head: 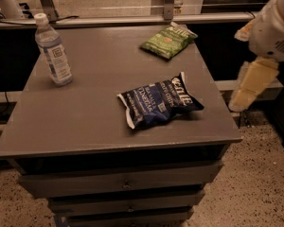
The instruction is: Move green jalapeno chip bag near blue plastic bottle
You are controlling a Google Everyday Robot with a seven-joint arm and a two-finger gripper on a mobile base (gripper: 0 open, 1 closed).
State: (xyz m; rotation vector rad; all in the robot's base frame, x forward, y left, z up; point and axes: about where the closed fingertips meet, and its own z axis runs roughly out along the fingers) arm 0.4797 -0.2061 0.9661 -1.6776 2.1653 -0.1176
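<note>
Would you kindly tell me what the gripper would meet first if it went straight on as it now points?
The gripper, just right of the grey table, points downward and slightly left, so it would probably meet the table top first, near its right edge, though depth is unclear.

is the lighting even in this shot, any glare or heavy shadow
Camera view: dim, warm light, fairly even across the table; small glints on the dark blue chip bag and blue plastic bottle; green jalapeno chip bag is well lit; drawers sit in deep shadow; the gripper, off the table's right edge, is brightly lit.
</note>
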